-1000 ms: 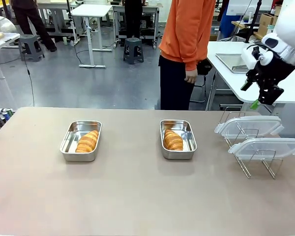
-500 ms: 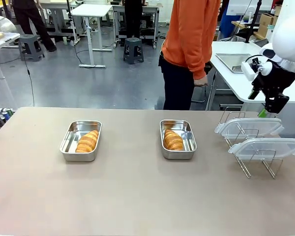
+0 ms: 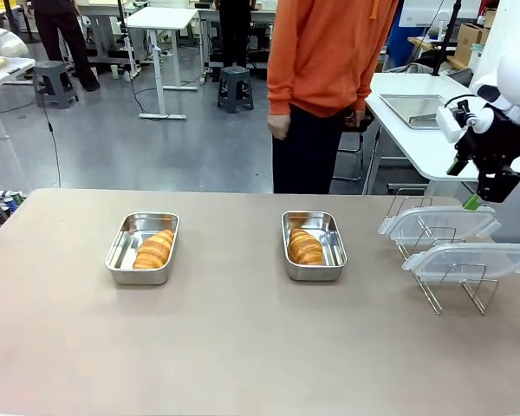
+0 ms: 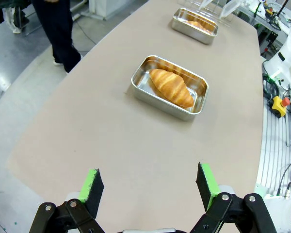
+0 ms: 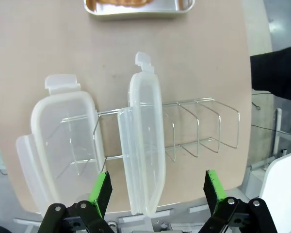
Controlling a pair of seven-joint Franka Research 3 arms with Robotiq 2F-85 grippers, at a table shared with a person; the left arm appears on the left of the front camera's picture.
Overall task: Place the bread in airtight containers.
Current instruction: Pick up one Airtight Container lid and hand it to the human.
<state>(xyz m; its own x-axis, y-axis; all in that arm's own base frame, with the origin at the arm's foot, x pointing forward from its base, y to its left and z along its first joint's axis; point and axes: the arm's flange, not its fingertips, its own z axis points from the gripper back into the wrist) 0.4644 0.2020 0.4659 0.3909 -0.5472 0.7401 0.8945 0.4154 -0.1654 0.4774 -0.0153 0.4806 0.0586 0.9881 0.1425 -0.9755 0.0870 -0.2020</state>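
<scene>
Two stainless-steel airtight containers stand on the table, the left one and the right one, each with one golden croissant of bread inside. Their two clear lids lean in a wire rack at the right. My right gripper hangs open just above the farther lid; from its wrist I see the upright lid between its fingers and the other lid beside it. My left gripper is open over bare table, short of the near container and its croissant.
A person in an orange top stands at the far edge with one hand hanging. A white side table with a flat metal tray stands behind the rack. The rack's spare wire slots lie toward the table edge.
My right gripper has moved right and down, closer over the lids on the rack. The person has stepped to the left. The containers and bread have not moved.
</scene>
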